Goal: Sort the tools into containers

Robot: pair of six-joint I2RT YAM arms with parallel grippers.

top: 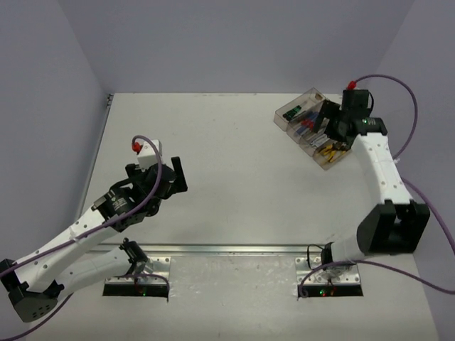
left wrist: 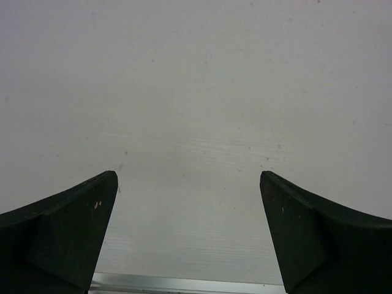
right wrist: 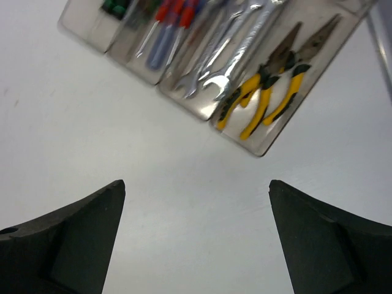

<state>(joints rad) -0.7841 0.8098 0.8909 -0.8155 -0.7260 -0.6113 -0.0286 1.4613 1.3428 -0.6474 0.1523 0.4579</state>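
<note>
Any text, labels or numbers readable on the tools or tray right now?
None readable.
The pliers, wrenches and screwdrivers in the tray show no legible print: the right wrist view is blurred, and the top view is too small.

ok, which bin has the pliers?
The end bin, next to the wrenches. It alone holds the two yellow-handled pliers, and it sits farthest from the green screwdrivers.

- I see the tray [top: 286, 122] at the table's [top: 234, 177] far right corner.
- Side by side in it: screwdrivers [right wrist: 164, 30], wrenches [right wrist: 228, 52], then pliers [right wrist: 266, 92] at the end nearest me.
</note>
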